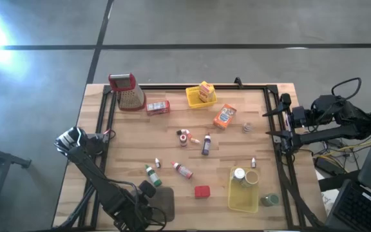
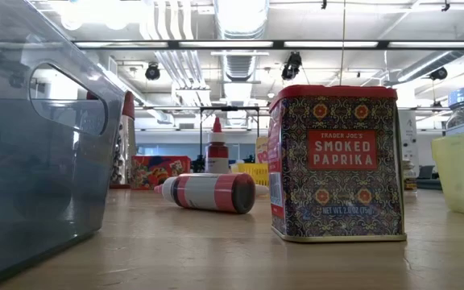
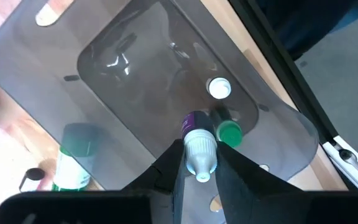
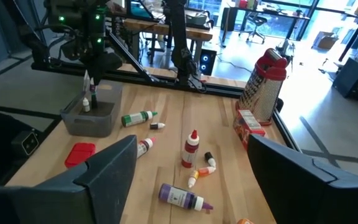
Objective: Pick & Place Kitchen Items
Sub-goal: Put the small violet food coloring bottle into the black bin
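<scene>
My left gripper (image 3: 201,155) hangs over the grey translucent tray (image 3: 73,56) at the table's near left (image 1: 148,192), shut on a small bottle with a white cap and a purple body (image 3: 194,124). Two little bottles lie in the tray, one white-capped (image 3: 219,88), one green-capped (image 3: 230,133). A green-labelled bottle (image 3: 73,163) lies on the wood beside the tray. My right gripper (image 4: 191,168) is parked over the table's right edge (image 1: 287,125), open, with nothing between its fingers. My left gripper pinches the small bottle by its white ribbed cap (image 3: 202,163) between its two fingers, which come from above and point steeply down. The purple body hangs below the fingertips, over the inside of the tray and clear of its floor.
Loose bottles (image 1: 183,169) (image 1: 206,145) (image 1: 184,135) lie mid-table, with a red-lidded paprika tin (image 1: 201,191) near the tray. At the back are a red box (image 1: 158,107), an orange box (image 1: 224,116), a grater (image 1: 127,91) and a yellow basket (image 1: 192,98). Another basket (image 1: 234,196) holds jars.
</scene>
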You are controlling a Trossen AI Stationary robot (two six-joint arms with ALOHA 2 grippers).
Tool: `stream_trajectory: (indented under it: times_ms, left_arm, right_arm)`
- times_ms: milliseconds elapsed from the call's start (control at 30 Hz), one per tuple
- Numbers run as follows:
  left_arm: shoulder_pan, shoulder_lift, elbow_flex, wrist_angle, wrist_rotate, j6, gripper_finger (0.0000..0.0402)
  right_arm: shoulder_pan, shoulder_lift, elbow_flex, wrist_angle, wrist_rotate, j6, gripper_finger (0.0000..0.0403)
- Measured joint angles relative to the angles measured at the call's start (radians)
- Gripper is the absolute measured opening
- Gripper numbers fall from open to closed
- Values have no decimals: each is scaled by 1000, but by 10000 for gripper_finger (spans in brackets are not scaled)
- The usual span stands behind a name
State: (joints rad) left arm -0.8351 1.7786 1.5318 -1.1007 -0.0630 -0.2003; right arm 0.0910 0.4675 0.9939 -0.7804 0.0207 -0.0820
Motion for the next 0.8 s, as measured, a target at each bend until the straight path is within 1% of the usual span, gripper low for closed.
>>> stream_trajectory:
  times_ms: [333,533,633,800]
  left_arm:
    - [3,0,0,-32,3,-134,76]
    - [4,0,-1,-87,50,-211,76]
    - [4,0,-5,-101,53,-253,76]
    - [4,0,-55,-84,53,-343,76]
  right_arm:
    - [0,0,0,0,0,-3,267]
    - [0,0,0,0,0,-4,251]
    - [0,0,0,0,0,0,243]
    - [0,0,0,0,0,1,230]
